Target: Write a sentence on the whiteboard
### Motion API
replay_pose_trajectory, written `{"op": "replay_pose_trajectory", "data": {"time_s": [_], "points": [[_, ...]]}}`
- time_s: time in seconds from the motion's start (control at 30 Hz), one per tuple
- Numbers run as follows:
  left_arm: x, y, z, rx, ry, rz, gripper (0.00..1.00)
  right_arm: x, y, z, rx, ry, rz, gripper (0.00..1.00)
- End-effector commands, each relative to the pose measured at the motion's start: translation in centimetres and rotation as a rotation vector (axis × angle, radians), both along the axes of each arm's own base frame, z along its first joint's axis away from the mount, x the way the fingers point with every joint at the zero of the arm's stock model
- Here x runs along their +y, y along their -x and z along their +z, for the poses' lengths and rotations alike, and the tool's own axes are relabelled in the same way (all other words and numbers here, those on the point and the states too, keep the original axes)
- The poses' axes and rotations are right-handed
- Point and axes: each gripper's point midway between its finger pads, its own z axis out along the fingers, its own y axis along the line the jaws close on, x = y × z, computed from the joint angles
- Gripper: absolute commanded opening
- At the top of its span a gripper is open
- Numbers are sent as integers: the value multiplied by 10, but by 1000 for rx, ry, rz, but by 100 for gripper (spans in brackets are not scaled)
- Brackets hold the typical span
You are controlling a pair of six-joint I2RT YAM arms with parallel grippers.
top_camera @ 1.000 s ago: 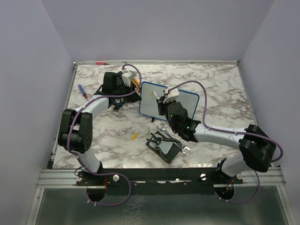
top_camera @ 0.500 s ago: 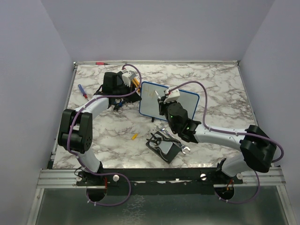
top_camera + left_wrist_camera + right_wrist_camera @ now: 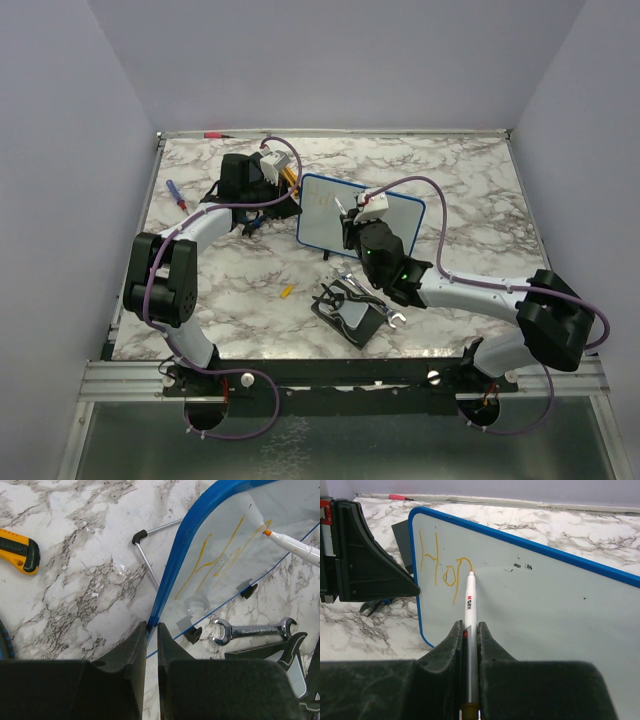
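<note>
The whiteboard (image 3: 318,215) stands tilted on its edge at mid-table, blue-rimmed (image 3: 172,575). My left gripper (image 3: 151,626) is shut on its left rim (image 3: 299,205). My right gripper (image 3: 468,624) is shut on a white marker (image 3: 470,602) whose orange tip touches the board face (image 3: 550,610). The sentence (image 3: 439,565) reads "Hop" in orange at the board's upper left. It shows on the board's front in the left wrist view, with the marker (image 3: 295,544) meeting it. In the top view the right gripper (image 3: 350,215) covers the board's middle.
A wrench (image 3: 250,630) and a black holder (image 3: 350,315) lie in front of the board. A yellow utility knife (image 3: 17,550) and a thin metal rod (image 3: 150,562) lie behind it. A blue screwdriver (image 3: 176,193) rests at the far left, and a red pen (image 3: 213,133) at the back edge.
My right gripper has shifted slightly to the right along the board with the marker. The left arm and the board have stayed still.
</note>
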Motion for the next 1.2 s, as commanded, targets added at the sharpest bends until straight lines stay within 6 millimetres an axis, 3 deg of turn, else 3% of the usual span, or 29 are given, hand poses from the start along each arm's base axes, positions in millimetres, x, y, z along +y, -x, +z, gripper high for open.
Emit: {"op": "replay_pose_trajectory", "data": {"time_s": [0.0, 0.73, 0.97, 1.17], "points": [[-6, 1, 21, -54, 14, -28, 13, -5, 1, -17, 36, 37, -23, 0], [-6, 0, 23, -58, 15, -27, 13, 18, -4, -9, 12, 15, 47, 0], [-6, 2, 22, -47, 13, -27, 13, 14, 11, 6, -17, -37, 114, 0], [-6, 4, 22, -44, 12, -27, 13, -1, 10, -4, 10, -30, 40, 0]]}}
